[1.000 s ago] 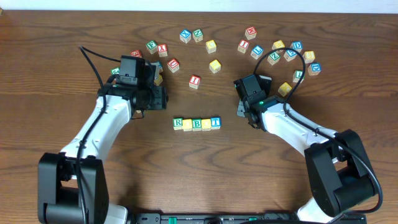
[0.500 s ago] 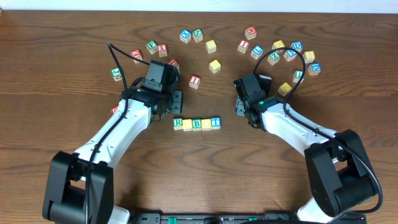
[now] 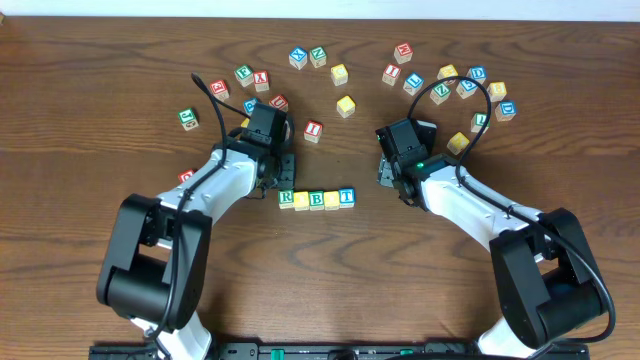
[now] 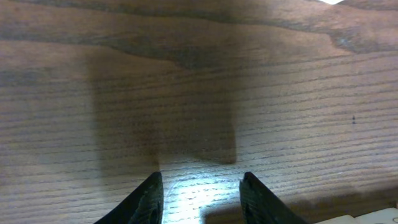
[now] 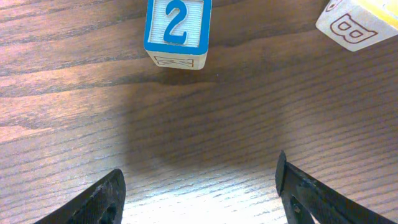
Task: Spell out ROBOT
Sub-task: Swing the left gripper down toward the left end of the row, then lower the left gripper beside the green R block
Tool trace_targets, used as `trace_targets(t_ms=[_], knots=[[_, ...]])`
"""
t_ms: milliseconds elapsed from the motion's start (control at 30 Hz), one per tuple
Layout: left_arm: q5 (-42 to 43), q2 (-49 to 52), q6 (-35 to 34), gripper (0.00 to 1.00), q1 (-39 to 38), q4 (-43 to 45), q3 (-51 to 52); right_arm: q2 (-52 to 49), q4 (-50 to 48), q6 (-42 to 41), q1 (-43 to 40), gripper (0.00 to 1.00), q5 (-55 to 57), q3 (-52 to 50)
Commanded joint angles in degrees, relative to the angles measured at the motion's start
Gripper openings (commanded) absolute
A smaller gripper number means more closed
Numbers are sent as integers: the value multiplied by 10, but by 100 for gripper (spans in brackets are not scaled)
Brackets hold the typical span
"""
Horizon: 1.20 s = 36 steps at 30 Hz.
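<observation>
The block row (image 3: pixel 316 198) runs side to side, its R end just robot-side of the left tool (image 3: pixel 284 167); this and the right tool (image 3: pixel 384 173) stand apart, empty.

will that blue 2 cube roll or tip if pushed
Probably slides: the blue 2 cube sits flat on the wooden table. Flat faces make rolling unlikely. It looks wooden, so likely stiff and light.

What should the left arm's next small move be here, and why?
Probably move the left gripper closer to the R end of the row: its five cubes stand in line, R, yellow, B, yellow, T, and the jaws are apart over the bare table, holding nothing.
</observation>
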<state>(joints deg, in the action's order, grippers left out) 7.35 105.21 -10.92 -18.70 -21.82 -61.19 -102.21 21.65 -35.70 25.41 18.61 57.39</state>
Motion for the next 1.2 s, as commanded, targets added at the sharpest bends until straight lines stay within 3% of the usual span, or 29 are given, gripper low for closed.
trace_targets(t_ms=[0, 1167], knots=[[6, -3, -8, 36, 1, 3, 1, 16, 0, 6, -2, 73, 7, 9], [11, -3, -42, 31, -29, -55, 1, 16, 0, 6, -2, 73, 7, 9]])
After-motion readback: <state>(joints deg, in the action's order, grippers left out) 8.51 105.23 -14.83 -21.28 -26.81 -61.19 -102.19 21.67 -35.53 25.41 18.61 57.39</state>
